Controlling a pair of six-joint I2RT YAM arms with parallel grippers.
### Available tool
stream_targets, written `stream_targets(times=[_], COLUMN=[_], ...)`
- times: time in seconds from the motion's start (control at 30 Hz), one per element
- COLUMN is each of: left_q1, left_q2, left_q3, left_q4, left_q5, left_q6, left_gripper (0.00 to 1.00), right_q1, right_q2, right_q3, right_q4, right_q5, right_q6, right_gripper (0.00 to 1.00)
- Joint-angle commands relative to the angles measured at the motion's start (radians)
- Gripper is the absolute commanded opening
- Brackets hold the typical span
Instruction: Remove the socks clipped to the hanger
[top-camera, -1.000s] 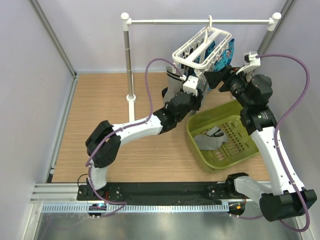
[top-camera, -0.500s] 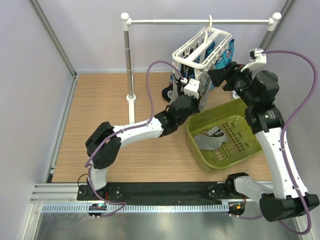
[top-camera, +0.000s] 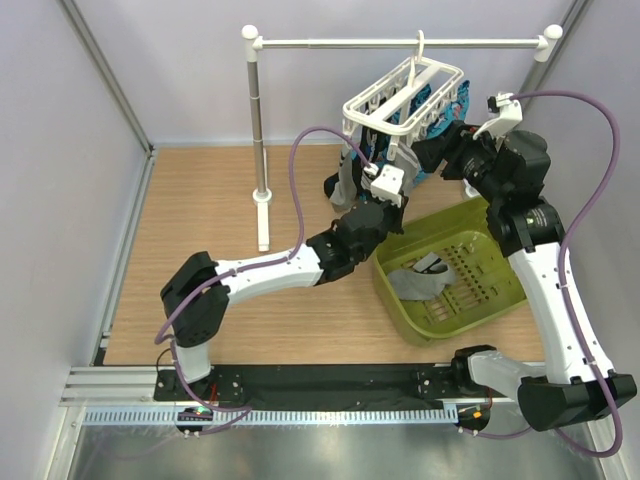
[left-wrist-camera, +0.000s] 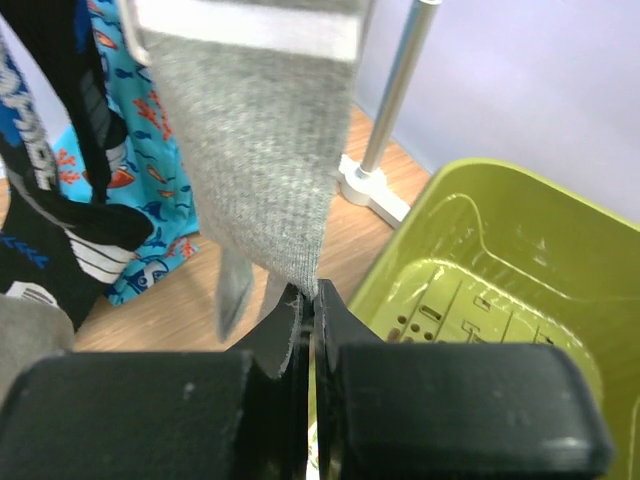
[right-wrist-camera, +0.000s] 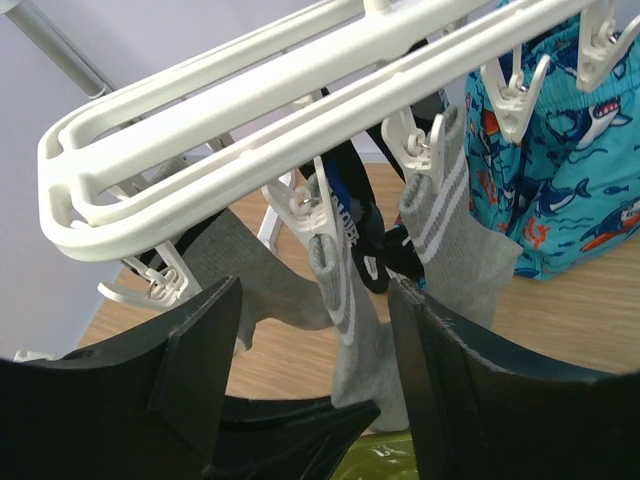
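The white hanger (top-camera: 405, 95) hangs by its hook from the rail, with socks clipped under it. My left gripper (top-camera: 392, 200) is below its near side. In the left wrist view it (left-wrist-camera: 312, 295) is shut on the bottom tip of a hanging grey sock (left-wrist-camera: 260, 170) with a white cuff band. My right gripper (top-camera: 437, 155) is at the hanger's right side. In the right wrist view it (right-wrist-camera: 312, 290) is open wide just under the hanger frame (right-wrist-camera: 250, 110). A clipped grey sock with white stripes (right-wrist-camera: 350, 320) hangs between its fingers. Black socks (right-wrist-camera: 375, 245) and another grey sock (right-wrist-camera: 455, 250) hang beside it.
A green basket (top-camera: 495, 300) lies right of centre with one grey sock (top-camera: 412, 282) inside; it shows in the left wrist view (left-wrist-camera: 480, 260). The white rail stand (top-camera: 260, 130) stands behind on the left. Bright blue patterned cloth (right-wrist-camera: 560, 200) hangs on the hanger's far side.
My right gripper stayed about where it was at the hanger's right side. My left arm shifted slightly nearer while its gripper closed on the grey sock.
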Motion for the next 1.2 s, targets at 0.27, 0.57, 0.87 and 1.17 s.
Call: stream_targets(times=[0.27, 0.57, 0.87, 1.17], left_q1=[-0.031, -0.063, -0.077, -0.089], left_q2=[-0.069, -0.062, -0.069, -0.069], left_q3=[-0.043, -0.036, -0.043, -0.045], left_q4=[0.074, 0.064, 0.068, 0.077], left_q5=[-0.046, -0.062, -0.079, -0.092], left_q6=[0.014, 0.044, 0.050, 0.060], left_gripper=[0.00, 0.00, 0.00, 0.00], right_q1=[0.011, 0.030, 0.065, 0.100], right_q2=[-0.004, 0.010, 0.023, 0.060], right_q3=[0.000, -0.005, -0.011, 0.009], right_q4=[0.089, 0.136, 0.164, 0.162], right_q5=[-0.003, -0.025, 0.073, 0.136], right_q6=[-0.080, -0.057, -0.082, -0.112], right_gripper=[0.70, 0.65, 0.62, 0.58])
